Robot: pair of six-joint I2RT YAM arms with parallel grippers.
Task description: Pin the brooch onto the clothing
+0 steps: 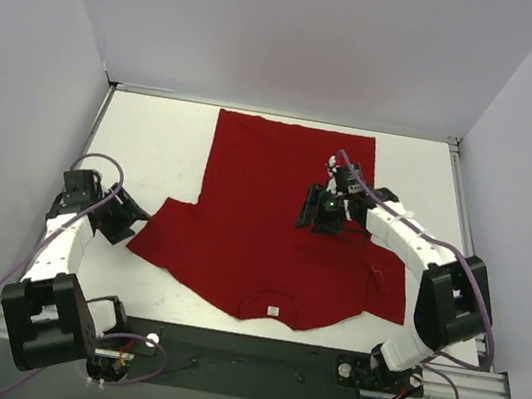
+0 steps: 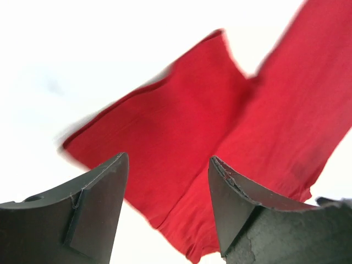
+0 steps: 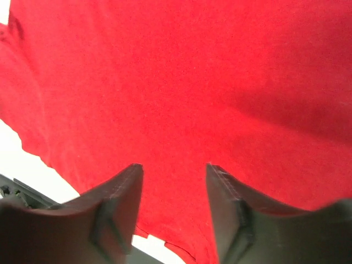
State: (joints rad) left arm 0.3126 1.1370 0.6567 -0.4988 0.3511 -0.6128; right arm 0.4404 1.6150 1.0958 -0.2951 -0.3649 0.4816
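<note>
— Clothing (image 1: 264, 209) is a red T-shirt, spread flat on the white desk (image 1: 159, 142), with the collar and its little white label (image 1: 272, 311) toward the arm bases. It looks soft, light and floppy, so I'd guess it bunches up and slides the second you push a pin at it.

— Where would you grab it?

— Probably pinch up a fold of the body fabric, or press a hem or sleeve edge down to keep it taut. The left fingers (image 2: 96, 214) hover just beside one sleeve (image 2: 165, 132), spread wide with nothing between them. The right fingers (image 3: 118, 214) hang over the body of the shirt, parted a bit less, also empty.

— And the brooch? Any box or tray?

— Can't make out a brooch anywhere, tbh. No containers that I can see either.
</note>
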